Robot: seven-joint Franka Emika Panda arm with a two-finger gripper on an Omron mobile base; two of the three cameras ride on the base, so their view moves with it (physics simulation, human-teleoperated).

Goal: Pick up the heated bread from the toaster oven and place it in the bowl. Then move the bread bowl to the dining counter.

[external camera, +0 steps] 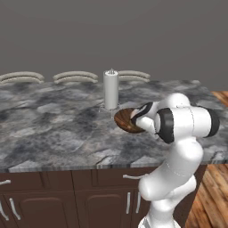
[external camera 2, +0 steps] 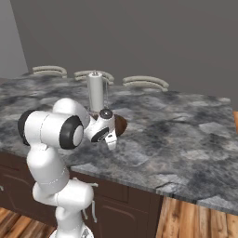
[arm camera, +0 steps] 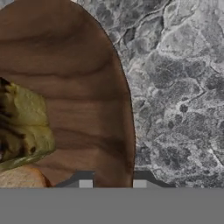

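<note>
The dark reddish-brown wooden bowl is at the grey-and-black marbled dining counter, near its middle. Whether it rests on the stone or hangs just above it, I cannot tell. The bread, a golden-brown chunk with a darker crust, lies inside the bowl. My gripper comes in from the bowl's near side. Its two fingertips straddle the bowl's rim, open with a wide gap between them. The toaster oven is out of view.
A tall pale cylinder stands on the counter just behind the bowl. Rounded pale chair backs line the counter's far edge. Dark brown cabinets sit under the near edge, with wooden floor to the right.
</note>
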